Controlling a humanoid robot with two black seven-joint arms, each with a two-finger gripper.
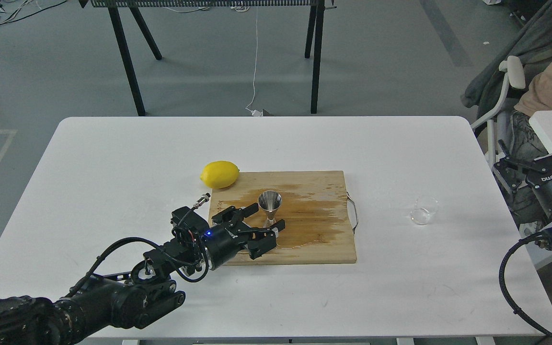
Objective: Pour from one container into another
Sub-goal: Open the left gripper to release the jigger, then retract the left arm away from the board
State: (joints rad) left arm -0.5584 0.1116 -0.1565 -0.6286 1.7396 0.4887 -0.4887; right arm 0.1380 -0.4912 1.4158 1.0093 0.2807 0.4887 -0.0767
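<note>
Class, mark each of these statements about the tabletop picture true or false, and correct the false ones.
1. The steel jigger stands upright on the wooden cutting board. True.
2. The glass cup sits on the board. False: it rests on the white table, right of the board.
3. The left pincer is open beside the jigger. True.
4. The right pincer holds the cup. False: it is open and holds nothing.
5. The lemon lies at the board's near right corner. False: far left corner.
</note>
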